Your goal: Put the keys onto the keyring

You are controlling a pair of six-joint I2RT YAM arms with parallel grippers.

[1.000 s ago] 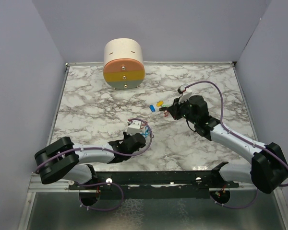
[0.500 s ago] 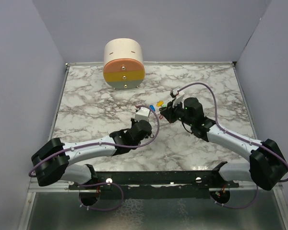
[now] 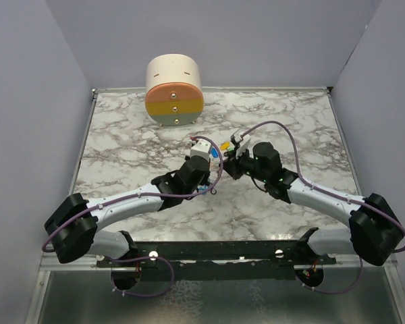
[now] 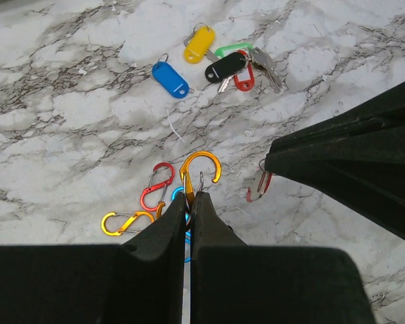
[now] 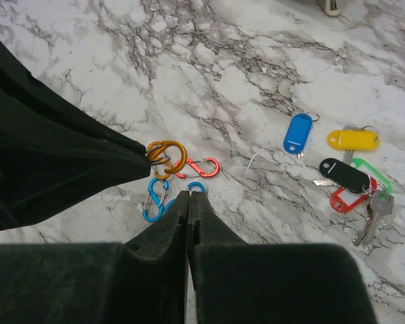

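left gripper (image 4: pixel 189 198) pinches the orange clip (image 4: pixel 201 155) at centre frame; right gripper (image 5: pixel 189 196) is closed on a red loop (image 4: pixel 256 194). risk: either thin piece may twist or slip during threading.

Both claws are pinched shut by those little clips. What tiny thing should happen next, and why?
Probably the right gripper, now shut, should stay shut and bring the red loop to the orange clip. The left gripper pinches the orange clip, while the keys lie loose on the marble table, apart from that clip.
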